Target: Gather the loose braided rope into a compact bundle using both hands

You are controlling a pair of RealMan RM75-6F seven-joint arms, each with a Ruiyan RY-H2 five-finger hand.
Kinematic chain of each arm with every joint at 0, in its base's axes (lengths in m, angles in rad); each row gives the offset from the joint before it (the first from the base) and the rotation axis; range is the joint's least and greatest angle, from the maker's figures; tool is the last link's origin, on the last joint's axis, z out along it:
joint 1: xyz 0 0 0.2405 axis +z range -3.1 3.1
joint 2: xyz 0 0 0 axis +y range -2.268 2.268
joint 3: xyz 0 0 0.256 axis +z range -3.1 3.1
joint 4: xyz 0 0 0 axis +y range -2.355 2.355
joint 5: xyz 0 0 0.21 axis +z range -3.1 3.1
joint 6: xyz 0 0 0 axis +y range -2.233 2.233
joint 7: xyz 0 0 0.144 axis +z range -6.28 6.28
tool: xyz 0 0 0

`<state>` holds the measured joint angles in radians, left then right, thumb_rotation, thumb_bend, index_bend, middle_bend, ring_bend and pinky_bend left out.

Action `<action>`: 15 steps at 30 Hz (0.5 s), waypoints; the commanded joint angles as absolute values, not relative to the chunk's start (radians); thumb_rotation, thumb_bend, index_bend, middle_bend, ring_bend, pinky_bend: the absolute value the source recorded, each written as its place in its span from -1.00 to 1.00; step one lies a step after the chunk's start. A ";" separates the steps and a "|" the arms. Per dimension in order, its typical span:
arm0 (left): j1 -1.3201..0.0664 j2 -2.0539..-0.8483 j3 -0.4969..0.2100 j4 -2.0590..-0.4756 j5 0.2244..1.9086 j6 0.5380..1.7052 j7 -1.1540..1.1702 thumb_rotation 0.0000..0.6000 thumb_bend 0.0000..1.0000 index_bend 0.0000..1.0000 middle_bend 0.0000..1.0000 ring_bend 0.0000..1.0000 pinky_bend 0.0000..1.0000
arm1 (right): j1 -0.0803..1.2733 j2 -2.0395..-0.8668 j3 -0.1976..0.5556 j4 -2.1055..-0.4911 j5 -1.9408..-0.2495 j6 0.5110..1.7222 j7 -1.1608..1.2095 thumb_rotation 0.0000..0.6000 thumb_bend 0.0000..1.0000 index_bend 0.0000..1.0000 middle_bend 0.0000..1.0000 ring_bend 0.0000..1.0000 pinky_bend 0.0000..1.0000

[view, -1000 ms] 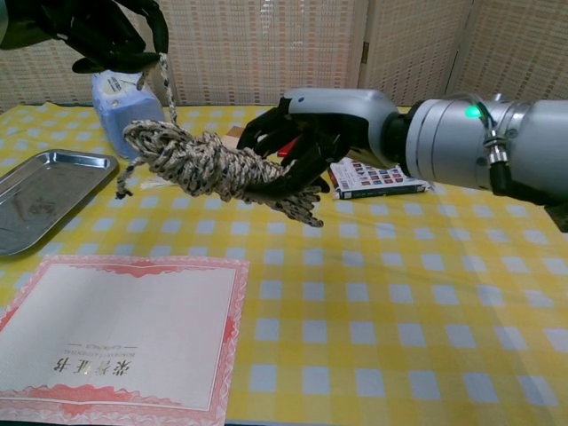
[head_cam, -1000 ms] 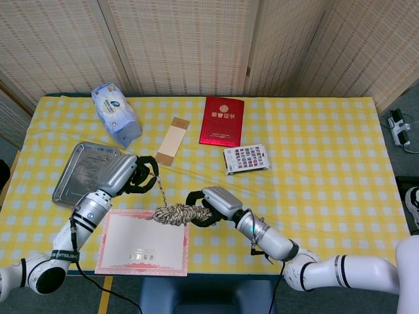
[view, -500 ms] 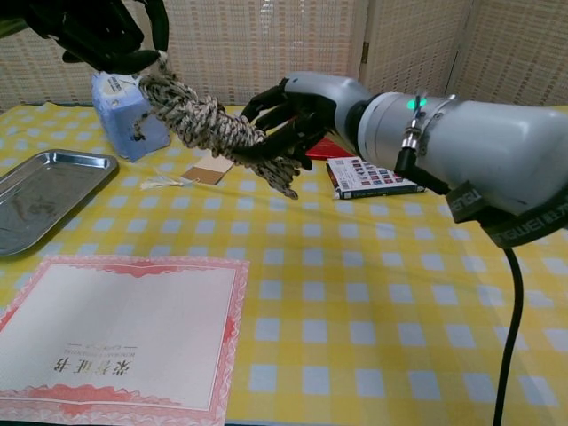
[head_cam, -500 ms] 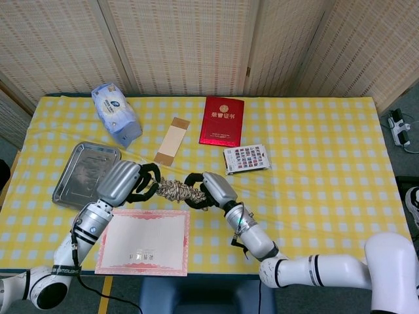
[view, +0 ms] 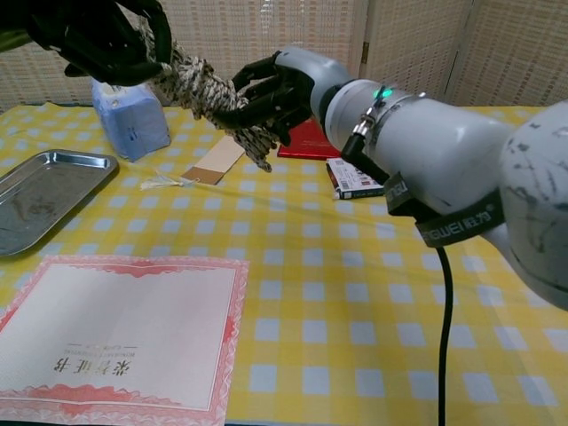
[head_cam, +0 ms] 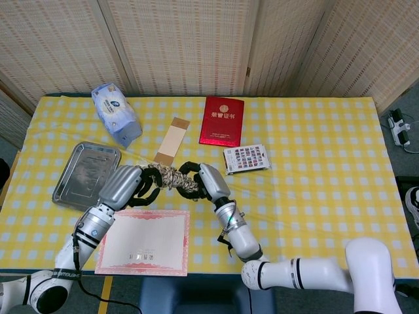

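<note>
Table [head_cam: 327,190]: yellow-and-white checked cloth; the head view alone shows all of it.
Certificate sheet [view: 115,333]: flat, pink-bordered, at the near edge.
Tray [head_cam: 85,173]: shiny metal, rectangular.
Tissue pack [view: 129,120]: soft, blue.
Right hand [view: 266,93]: black fingers gripping the rope's right end.
Left hand [view: 102,40]: black, clasping the rope's left end.
Braided rope [view: 209,93]: speckled beige coils, bunched; held clear above the table.

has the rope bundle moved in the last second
Yes. The rope bundle moved away from the pink-bordered certificate toward the tan card, held between the left hand and right hand.
</note>
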<state>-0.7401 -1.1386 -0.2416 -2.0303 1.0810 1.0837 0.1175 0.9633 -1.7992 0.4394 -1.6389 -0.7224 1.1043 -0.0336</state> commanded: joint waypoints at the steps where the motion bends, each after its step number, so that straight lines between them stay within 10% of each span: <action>1: -0.741 -1.144 -0.248 -2.033 1.047 1.077 0.116 1.00 0.22 0.34 0.85 0.65 0.72 | 0.953 -1.819 0.450 -1.627 -0.751 1.116 -0.011 1.00 0.49 0.78 0.55 0.68 0.56; 15: -0.733 -1.131 -0.260 -2.030 1.004 1.083 0.121 1.00 -0.12 -0.11 0.83 0.57 0.72 | 0.922 -1.839 0.468 -1.591 -0.788 1.102 0.009 1.00 0.49 0.78 0.55 0.67 0.56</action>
<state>-0.7341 -1.1318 -0.2593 -2.0294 1.0022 1.0822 0.1202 0.9225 -1.8383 0.4678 -1.5914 -0.7890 1.1021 0.0095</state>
